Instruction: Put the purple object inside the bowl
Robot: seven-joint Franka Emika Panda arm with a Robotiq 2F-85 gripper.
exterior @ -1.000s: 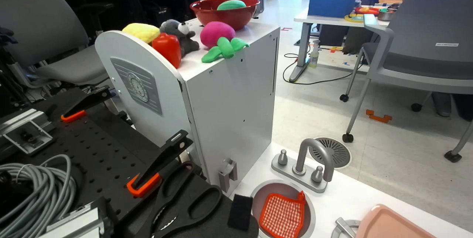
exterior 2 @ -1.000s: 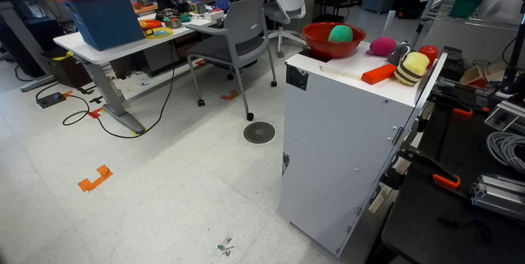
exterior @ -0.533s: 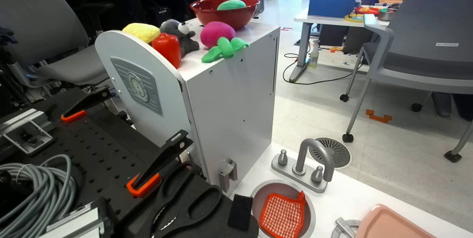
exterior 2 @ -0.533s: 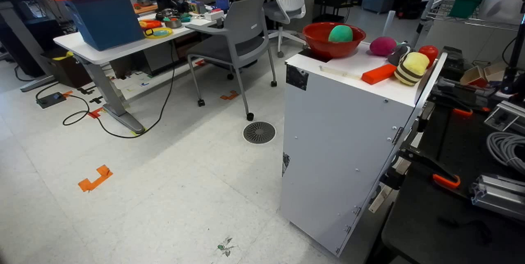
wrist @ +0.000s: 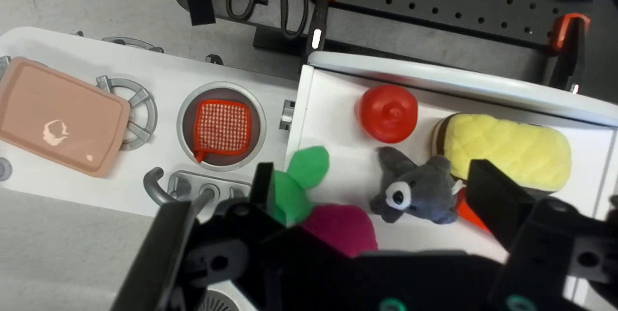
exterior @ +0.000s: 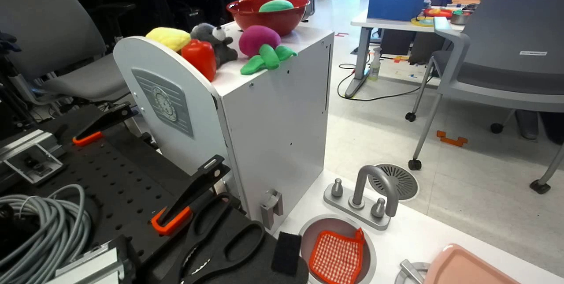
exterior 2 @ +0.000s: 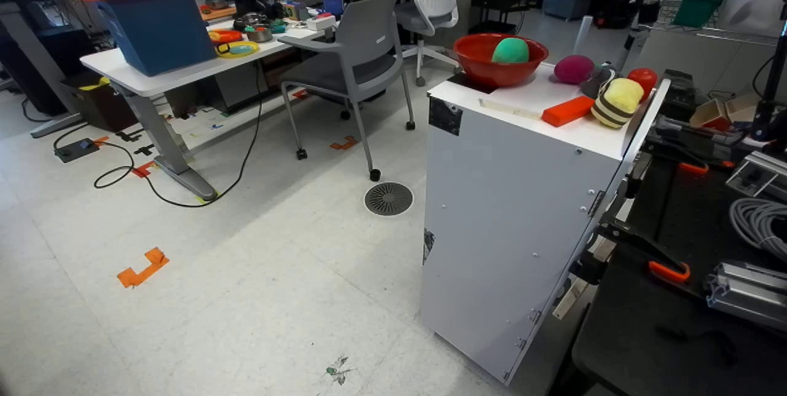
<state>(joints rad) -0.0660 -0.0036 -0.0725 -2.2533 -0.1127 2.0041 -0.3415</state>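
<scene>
The purple object (exterior: pixel 259 40), a round magenta toy with a green leafy piece (exterior: pixel 269 57), lies on the white cabinet top near its edge. It also shows in an exterior view (exterior 2: pixel 574 69) and, partly hidden by the left finger, in the wrist view (wrist: pixel 340 228). The glossy red bowl (exterior: pixel 269 23) stands close beside it and holds a green oval toy (exterior: pixel 276 6); the bowl (exterior 2: pixel 501 71) is out of the wrist view. My gripper (wrist: pixel 372 176) is open and empty above the cabinet top, its left finger over the purple object's leafy side.
A grey plush toy (wrist: pixel 417 192), a red pepper (wrist: pixel 389 113), a yellow toy (wrist: pixel 507 151) and a red block (exterior 2: pixel 567 111) lie on the cabinet top. A curved raised panel (exterior: pixel 169 103) borders one side. A toy sink with a faucet (exterior: pixel 379 182) stands lower down.
The toys and bowl have not moved. The purple object looks darker, as if shaded. A dark shape has come in at the top of an exterior view, above the toys.
</scene>
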